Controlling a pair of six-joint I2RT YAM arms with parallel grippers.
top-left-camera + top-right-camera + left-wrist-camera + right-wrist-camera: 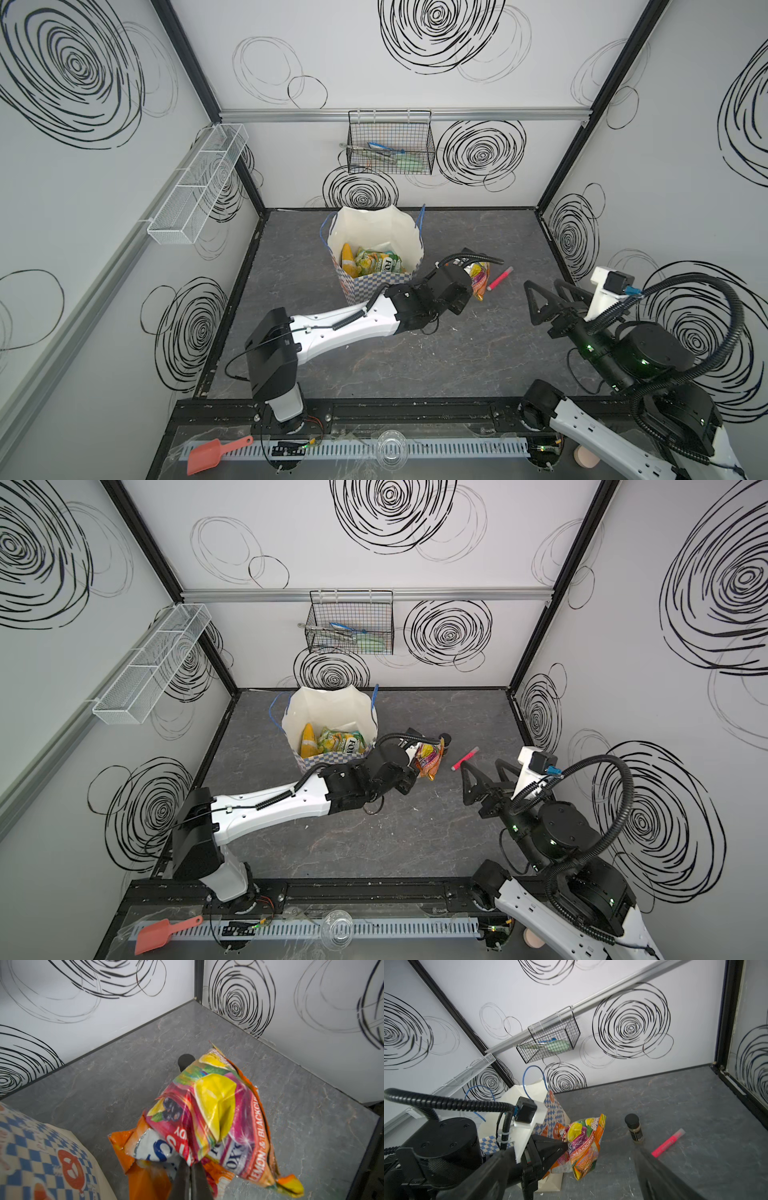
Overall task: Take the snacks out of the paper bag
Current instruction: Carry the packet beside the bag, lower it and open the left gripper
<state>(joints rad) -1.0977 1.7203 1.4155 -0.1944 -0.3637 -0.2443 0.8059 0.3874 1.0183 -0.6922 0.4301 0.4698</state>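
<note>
The paper bag (374, 232) stands open at the back middle of the table, showing its blue checkered band (41, 1157). Inside it lie green (380, 262) and yellow (348, 259) snacks. My left gripper (190, 1164) is shut on a bunch of snacks, a pink-and-yellow packet (209, 1105) and an orange one (145, 1174). They hang above the table just right of the bag (328, 708), seen in both top views (480, 282) (428, 760). My right gripper (542, 282) stands open and empty, further right and nearer the front.
A small dark jar (634, 1128) stands just behind the held packets. A pink marker (500, 278) lies on the table between the packets and my right gripper. A black wire basket (390, 141) hangs on the back wall and a white mesh shelf (199, 183) on the left wall.
</note>
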